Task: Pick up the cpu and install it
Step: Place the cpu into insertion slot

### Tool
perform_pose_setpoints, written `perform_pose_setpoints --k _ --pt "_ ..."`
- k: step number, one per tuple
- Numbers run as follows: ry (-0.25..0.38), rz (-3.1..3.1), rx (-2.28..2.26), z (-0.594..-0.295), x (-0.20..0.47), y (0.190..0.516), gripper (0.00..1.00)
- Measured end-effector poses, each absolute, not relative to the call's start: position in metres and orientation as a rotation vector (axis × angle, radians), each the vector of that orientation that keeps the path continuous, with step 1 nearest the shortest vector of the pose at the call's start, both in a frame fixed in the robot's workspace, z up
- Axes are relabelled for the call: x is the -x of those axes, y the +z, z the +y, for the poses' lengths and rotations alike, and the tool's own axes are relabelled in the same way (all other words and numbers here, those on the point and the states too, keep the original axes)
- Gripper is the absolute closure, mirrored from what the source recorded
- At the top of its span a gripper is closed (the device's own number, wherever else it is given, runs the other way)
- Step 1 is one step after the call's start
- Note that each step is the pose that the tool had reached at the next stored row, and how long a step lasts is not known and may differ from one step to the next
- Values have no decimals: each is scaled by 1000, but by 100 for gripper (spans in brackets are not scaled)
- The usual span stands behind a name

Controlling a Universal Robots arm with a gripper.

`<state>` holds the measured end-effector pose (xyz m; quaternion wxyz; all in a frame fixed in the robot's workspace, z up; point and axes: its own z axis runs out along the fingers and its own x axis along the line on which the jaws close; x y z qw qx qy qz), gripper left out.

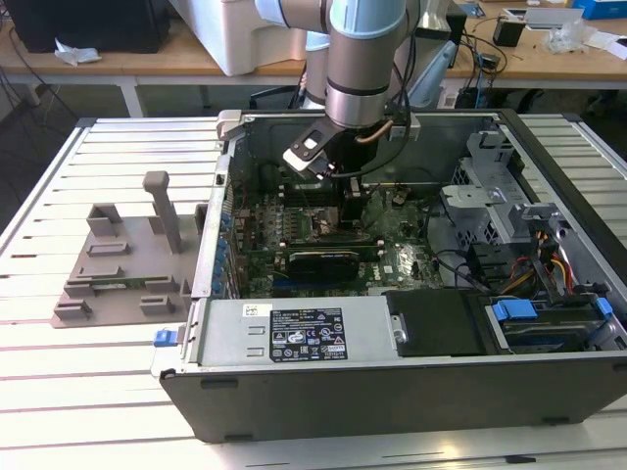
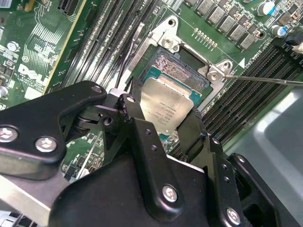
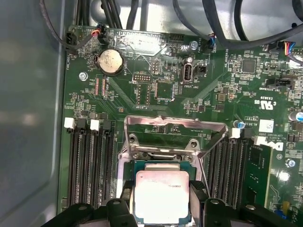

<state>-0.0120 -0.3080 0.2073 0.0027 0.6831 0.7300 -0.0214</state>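
Computer case (image 1: pixel 392 392) lies open on the slatted table (image 1: pixel 98 392), and the arm reaches down into it. Inside are the green motherboard (image 1: pixel 294 225), a long black graphics card (image 1: pixel 318 262) just on the near side of the gripper (image 1: pixel 338 191), and a grey power supply (image 1: pixel 294 338) nearer the front wall. Outside the case, well away from the tool, a grey fixture (image 1: pixel 118 264) sits on the table.

In both wrist views the gripper (image 2: pixel 163 118) (image 3: pixel 162 191) is set wide around the cpu (image 2: pixel 165 106) (image 3: pixel 162 196), with black fingers (image 2: pixel 191 135) pressed against two opposite edges and the silver top facing the cameras. The chip hangs directly over the socket (image 2: pixel 182 64) (image 3: pixel 156 164). Whether it is seated there I cannot tell.

The first wrist view shows the retention frame (image 3: pixel 175 124) swung open beyond the fingertips, memory slots (image 3: pixel 90 165) flanking the tool, and a coin cell (image 3: pixel 110 61) farther off. The second wrist view shows the socket's contact field past the chip's far edge.
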Motion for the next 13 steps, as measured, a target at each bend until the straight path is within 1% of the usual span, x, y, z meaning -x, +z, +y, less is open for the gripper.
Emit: perform_pose_setpoints --k 13 --pt "-67 2249 -2186 -308 19 200 45"
